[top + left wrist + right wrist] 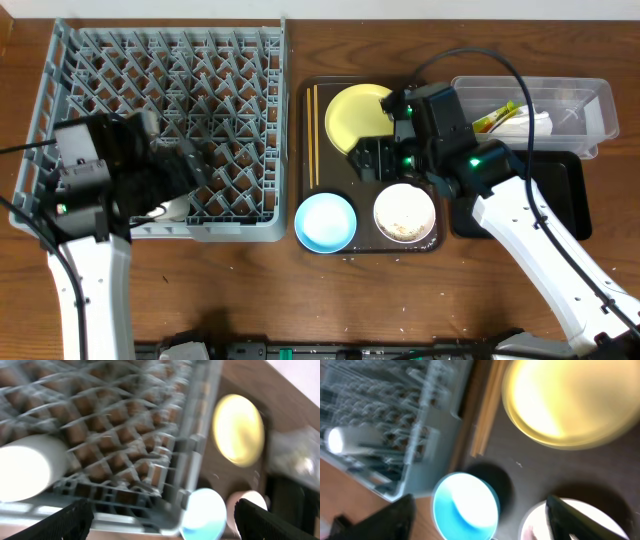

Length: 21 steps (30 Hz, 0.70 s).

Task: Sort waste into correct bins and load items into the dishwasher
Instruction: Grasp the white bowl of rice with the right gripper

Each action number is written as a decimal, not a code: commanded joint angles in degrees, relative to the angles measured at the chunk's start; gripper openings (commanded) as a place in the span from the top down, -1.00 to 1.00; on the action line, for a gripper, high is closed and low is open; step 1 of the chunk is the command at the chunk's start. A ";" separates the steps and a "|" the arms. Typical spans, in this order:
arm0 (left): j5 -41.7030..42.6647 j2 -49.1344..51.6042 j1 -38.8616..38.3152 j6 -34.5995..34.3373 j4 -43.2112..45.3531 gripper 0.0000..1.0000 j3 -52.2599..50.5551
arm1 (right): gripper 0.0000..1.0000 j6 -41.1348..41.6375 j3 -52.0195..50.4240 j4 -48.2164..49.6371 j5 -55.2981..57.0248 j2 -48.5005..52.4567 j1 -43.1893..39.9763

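The grey dish rack [160, 60] fills the left of the table. A small white cup [172, 210] lies in its front edge and shows in the left wrist view [27, 467]. My left gripper [192, 168] [162, 525] is open and empty above the rack's front. The yellow plate [352, 112], light-blue bowl [325, 222], white bowl [405, 213] holding rice, and chopsticks [312, 135] rest on the dark-brown tray. My right gripper [372, 160] [480, 525] is open and empty above that tray, beside the plate [570, 400].
The clear tub [585, 100] at the back right holds the green-and-orange wrapper [497, 118] and white tissue [532, 124]. The black tray [565, 195] lies in front of it, partly under my right arm. The dark-brown serving tray [305, 170] sits against the rack's right side.
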 commanded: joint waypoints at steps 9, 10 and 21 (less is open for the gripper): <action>5.42 -5.66 -15.28 12.61 -1.57 -0.82 1.25 | 0.03 -1.25 0.20 -11.15 12.33 9.77 2.69; 4.52 -5.57 -16.15 12.59 -1.57 -0.82 1.22 | 0.04 -2.16 0.20 -11.04 12.33 11.04 3.10; 2.19 -5.49 -17.55 12.59 -1.55 -0.83 1.22 | 0.43 -2.25 0.20 -10.88 12.61 22.67 8.11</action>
